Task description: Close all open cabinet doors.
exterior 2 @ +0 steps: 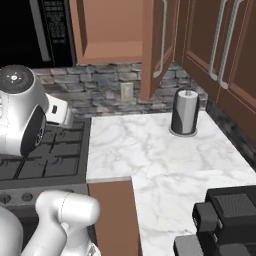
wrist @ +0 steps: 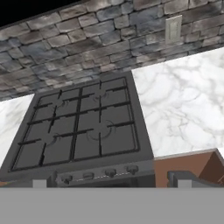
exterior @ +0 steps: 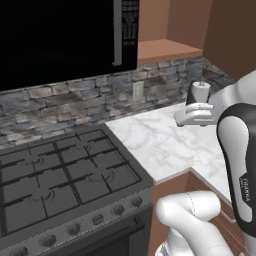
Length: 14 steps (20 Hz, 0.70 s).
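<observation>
One upper cabinet door (exterior 2: 159,47) is swung wide open and shows edge-on with its long silver bar handle; behind it lies the bare cabinet interior (exterior 2: 110,30) and its shelf (exterior: 165,49). On the right wall the other tall reddish-brown doors (exterior 2: 212,40) are shut. My gripper (wrist: 111,183) is open, its fingertips (wrist: 181,180) far apart with nothing between them. It hangs above the seam between stove and counter, well below and left of the open door. The white hand (exterior: 196,115) shows over the counter.
A black microwave (exterior: 60,35) hangs over the gas stove (exterior: 65,170). A paper towel roll (exterior 2: 185,112) stands on the marble counter (exterior 2: 160,160) under the open door. A black appliance (exterior 2: 225,215) sits at the counter's near right. An outlet (wrist: 173,28) is set in the stone backsplash.
</observation>
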Tool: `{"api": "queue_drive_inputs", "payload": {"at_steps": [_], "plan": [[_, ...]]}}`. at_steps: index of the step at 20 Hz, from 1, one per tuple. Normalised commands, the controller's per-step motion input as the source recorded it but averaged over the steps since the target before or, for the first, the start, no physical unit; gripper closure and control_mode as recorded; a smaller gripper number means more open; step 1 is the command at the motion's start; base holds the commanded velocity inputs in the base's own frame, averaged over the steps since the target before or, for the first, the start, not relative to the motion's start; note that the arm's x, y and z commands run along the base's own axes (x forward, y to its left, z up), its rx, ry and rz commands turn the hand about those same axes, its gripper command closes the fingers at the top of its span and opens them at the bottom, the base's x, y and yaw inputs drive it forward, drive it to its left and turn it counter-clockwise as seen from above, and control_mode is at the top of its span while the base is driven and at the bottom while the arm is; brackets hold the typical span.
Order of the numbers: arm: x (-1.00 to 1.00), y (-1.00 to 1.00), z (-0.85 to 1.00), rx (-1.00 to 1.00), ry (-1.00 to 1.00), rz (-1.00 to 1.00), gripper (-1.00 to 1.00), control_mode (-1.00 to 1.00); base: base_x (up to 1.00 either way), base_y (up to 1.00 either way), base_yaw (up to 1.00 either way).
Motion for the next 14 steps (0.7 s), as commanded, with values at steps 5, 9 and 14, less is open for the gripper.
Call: {"api": "queue_drive_inputs", "payload": {"at_steps": [5, 9, 14], "plan": [[0.00, 0.00, 0.00, 0.00, 0.00, 0.00, -1.00, 1.00, 0.34, -0.21, 0.16], [0.00, 0.00, 0.00, 0.00, 0.00, 0.00, -1.00, 1.00, 0.01, -0.10, 0.06], [0.00, 0.00, 0.00, 0.00, 0.00, 0.00, -1.00, 1.00, 0.00, 0.00, 0.00]]}}
